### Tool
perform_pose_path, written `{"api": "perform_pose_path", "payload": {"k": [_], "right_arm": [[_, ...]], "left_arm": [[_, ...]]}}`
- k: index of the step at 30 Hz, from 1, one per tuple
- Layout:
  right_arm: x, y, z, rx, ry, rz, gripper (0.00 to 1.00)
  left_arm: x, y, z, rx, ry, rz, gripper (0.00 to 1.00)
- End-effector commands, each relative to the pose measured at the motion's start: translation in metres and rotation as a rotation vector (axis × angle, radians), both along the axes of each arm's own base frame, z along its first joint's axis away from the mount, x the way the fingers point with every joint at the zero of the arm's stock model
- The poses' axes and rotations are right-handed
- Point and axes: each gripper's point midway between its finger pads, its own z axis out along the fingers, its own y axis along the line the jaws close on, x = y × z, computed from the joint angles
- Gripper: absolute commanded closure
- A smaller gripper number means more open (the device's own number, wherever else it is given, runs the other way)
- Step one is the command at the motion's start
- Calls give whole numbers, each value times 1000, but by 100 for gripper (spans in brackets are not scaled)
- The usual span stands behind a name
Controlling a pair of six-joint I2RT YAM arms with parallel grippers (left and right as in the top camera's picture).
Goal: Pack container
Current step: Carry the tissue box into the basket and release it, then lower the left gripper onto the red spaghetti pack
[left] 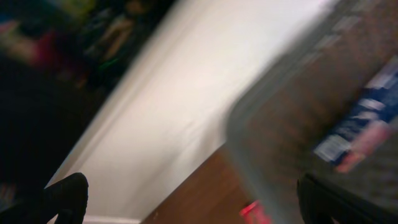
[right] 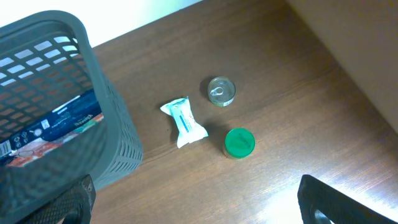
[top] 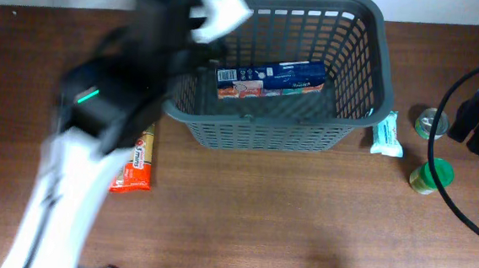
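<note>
The dark grey basket (top: 256, 135) stands at the back middle of the table with a blue box (top: 270, 78) lying inside. My left arm is motion-blurred over the basket's left rim, its gripper (top: 218, 10) near the far left corner. In the left wrist view, my left gripper (left: 193, 202) is open and empty, with the blurred basket rim (left: 249, 155) and blue box (left: 360, 124) to the right. My right gripper (right: 199, 205) is open and empty above bare table, right of the basket (right: 106, 124).
An orange-red packet (top: 138, 165) lies left of the basket, partly under my left arm. A white and teal packet (top: 387, 133), a tin can (top: 432, 123) and a green-lidded jar (top: 430, 175) sit right of the basket. A black cable (top: 451, 191) runs along the right side.
</note>
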Motion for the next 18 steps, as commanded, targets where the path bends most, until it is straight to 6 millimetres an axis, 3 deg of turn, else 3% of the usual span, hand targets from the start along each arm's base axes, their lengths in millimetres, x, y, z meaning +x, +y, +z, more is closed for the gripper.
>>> {"api": "perform_pose_path", "payload": {"k": [1, 3, 5, 7, 9, 12, 16, 18], "right_arm": [[-1, 1, -1, 2, 4, 0, 1], [-1, 1, -1, 2, 4, -1, 1], [-1, 1, -1, 3, 4, -1, 1], [-1, 1, -1, 3, 4, -1, 1], [-1, 1, -1, 3, 4, -1, 1], [-1, 1, -1, 3, 4, -1, 1], [-1, 1, -1, 3, 4, 0, 1], [-1, 1, -1, 3, 4, 0, 1]], "left_arm": [[-4, 63, -3, -121, 17, 224, 1], [-7, 106, -14, -196, 49, 375, 0], [-11, 144, -39, -253, 115, 502, 4], [-14, 177, -74, -311, 197, 620, 6], [-16, 197, -115, -371, 291, 687, 6], [-20, 208, -192, -470, 476, 741, 4], [-26, 185, -291, -604, 728, 675, 2], [-30, 171, -327, -649, 823, 642, 2]]}}
